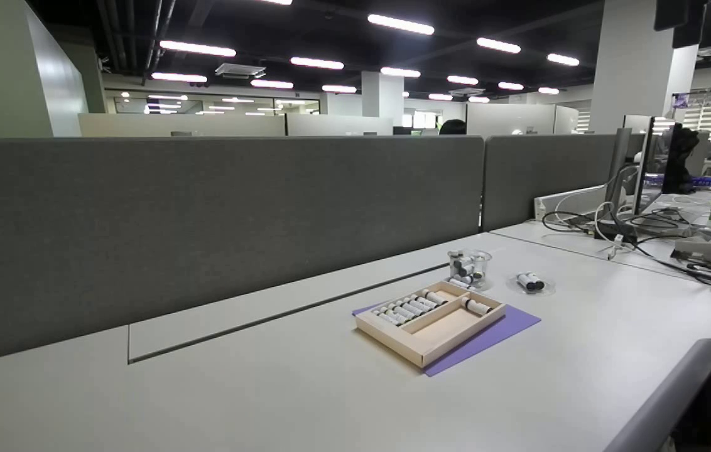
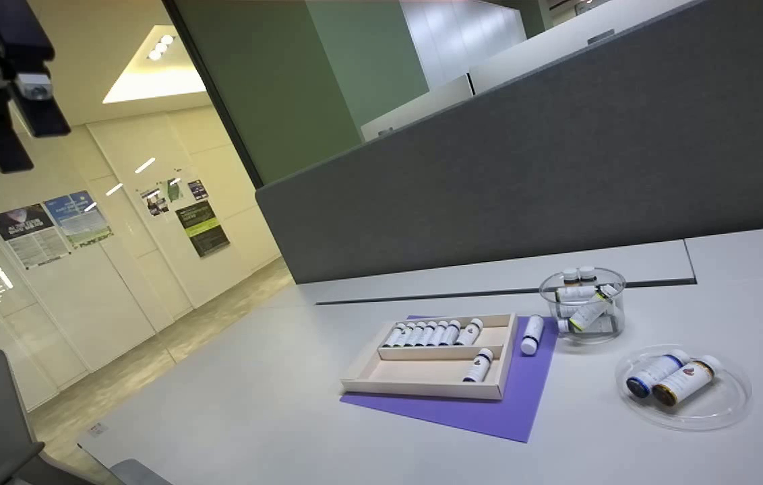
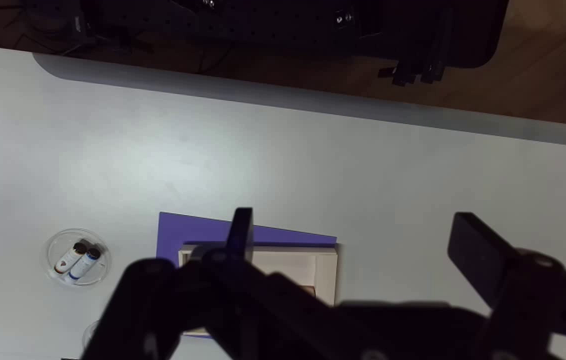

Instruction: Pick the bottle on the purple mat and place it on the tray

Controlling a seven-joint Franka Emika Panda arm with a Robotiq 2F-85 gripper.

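The bottle (image 2: 531, 335) is small and white and lies on its side on the purple mat (image 2: 528, 397), beside the tray (image 2: 422, 389). In an exterior view the bottle (image 1: 460, 284) shows behind the far end of the tray (image 1: 388, 339), and the mat (image 1: 481, 343) lies under the tray. The tray holds a row of similar bottles in one compartment and one in another. My gripper (image 2: 32, 145) is high above the table, open and empty. In the wrist view its fingers (image 3: 353, 212) stand wide apart and hide much of the tray (image 3: 327, 275); the bottle is hidden there.
A clear cup (image 2: 617, 323) with several bottles stands close to the mat. A clear round dish (image 2: 735, 404) holds two bottles. A grey partition (image 1: 217, 226) runs along the table's back. Cables (image 1: 638, 229) and a monitor stand farther along.
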